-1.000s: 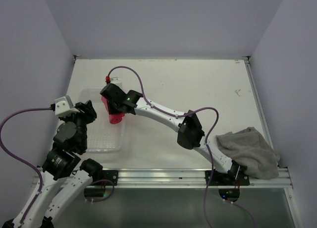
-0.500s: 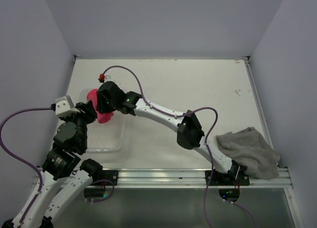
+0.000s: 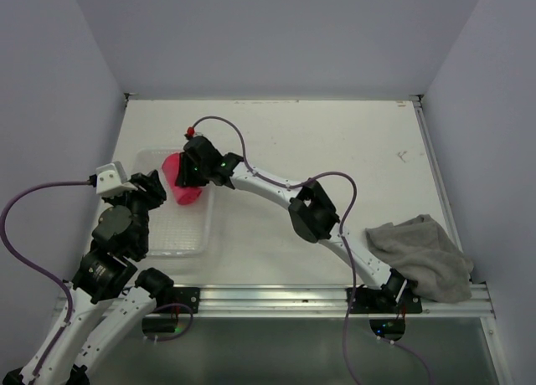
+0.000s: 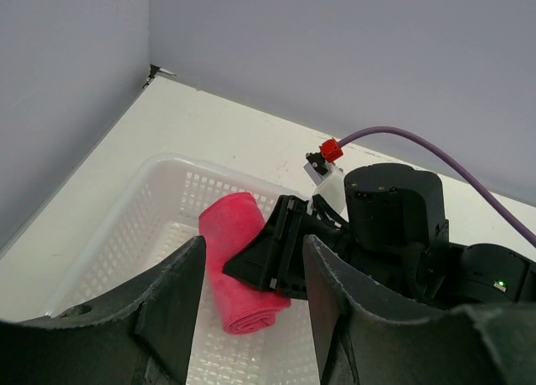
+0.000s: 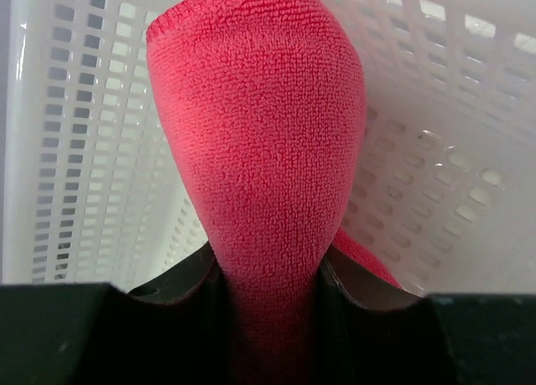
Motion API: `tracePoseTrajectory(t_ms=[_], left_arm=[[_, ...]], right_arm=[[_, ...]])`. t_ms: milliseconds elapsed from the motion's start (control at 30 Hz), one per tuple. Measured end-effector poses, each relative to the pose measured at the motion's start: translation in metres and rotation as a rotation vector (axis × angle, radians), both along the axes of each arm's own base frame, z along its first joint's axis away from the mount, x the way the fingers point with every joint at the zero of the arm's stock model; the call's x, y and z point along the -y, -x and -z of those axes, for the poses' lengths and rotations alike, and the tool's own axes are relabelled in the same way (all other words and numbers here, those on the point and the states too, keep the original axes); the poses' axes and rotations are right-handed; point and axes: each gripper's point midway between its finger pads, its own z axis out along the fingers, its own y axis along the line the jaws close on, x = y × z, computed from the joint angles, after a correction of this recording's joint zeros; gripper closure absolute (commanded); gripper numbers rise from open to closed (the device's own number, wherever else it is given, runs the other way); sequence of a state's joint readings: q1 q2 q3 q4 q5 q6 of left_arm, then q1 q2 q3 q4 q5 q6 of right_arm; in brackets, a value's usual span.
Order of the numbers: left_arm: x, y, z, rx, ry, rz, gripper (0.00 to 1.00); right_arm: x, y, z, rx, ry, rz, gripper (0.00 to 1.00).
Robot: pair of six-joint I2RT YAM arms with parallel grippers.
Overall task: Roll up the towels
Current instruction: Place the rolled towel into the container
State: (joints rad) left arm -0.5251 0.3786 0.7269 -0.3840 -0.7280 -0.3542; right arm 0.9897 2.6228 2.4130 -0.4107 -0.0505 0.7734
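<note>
Towels lie well apart. The grey towel point(image 3: 423, 255) sits crumpled and unrolled at the table's point(image 3: 335, 151) near right corner, its lower fold draped over the near edge just beside the right arm's base.

From that base the right arm stretches diagonally leftward across the table, elbow raised about midway, with a purple cable looping along it. At the near left corner the left arm stands folded, wrist aimed toward the far edge. The left gripper point(image 4: 251, 318) hovers over the near left part of the white perforated basket point(image 3: 180, 230); its jaws stand apart with nothing between them.

The basket sits along the left edge, nearer the near edge than the far one. Inside its far half is the pink-red towel point(image 4: 239, 268), rolled into a tight cylinder, the spiral of its nearer end showing in the left wrist view. The right gripper point(image 5: 272, 293) reaches in over the basket's right wall, jaws clamped on the roll around its middle. I cannot tell whether the roll's lower end touches the mesh floor. Beyond the basket, the table runs to the far edge.
</note>
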Motion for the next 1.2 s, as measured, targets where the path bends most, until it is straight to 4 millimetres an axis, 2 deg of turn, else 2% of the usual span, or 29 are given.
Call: tracePoseTrajectory(t_ms=[100, 133, 267, 367, 533, 1000, 1200], left_arm=[[0.0, 0.0, 0.0, 0.0, 0.0, 0.002, 0.46], [0.001, 0.0, 0.0, 0.0, 0.0, 0.003, 0.45], [0.002, 0.0, 0.0, -0.001, -0.003, 0.011, 0.44], [0.004, 0.0, 0.0, -0.002, -0.006, 0.02, 0.43], [0.005, 0.0, 0.001, -0.003, -0.007, 0.026, 0.41], [0.006, -0.001, 0.002, -0.008, -0.011, 0.032, 0.38], [0.007, -0.002, 0.003, -0.01, -0.012, 0.037, 0.37]], right_arm=[[0.003, -0.003, 0.002, 0.005, 0.015, 0.014, 0.88], [0.005, -0.004, 0.004, 0.008, 0.024, 0.021, 0.75], [0.014, -0.003, 0.013, 0.016, 0.084, 0.036, 0.56], [0.02, -0.003, 0.018, 0.022, 0.12, 0.038, 0.48], [0.023, -0.002, 0.021, 0.029, 0.14, 0.028, 0.38], [0.023, -0.003, 0.018, 0.048, 0.15, 0.013, 0.24], [0.022, -0.004, 0.015, 0.053, 0.142, 0.013, 0.21]])
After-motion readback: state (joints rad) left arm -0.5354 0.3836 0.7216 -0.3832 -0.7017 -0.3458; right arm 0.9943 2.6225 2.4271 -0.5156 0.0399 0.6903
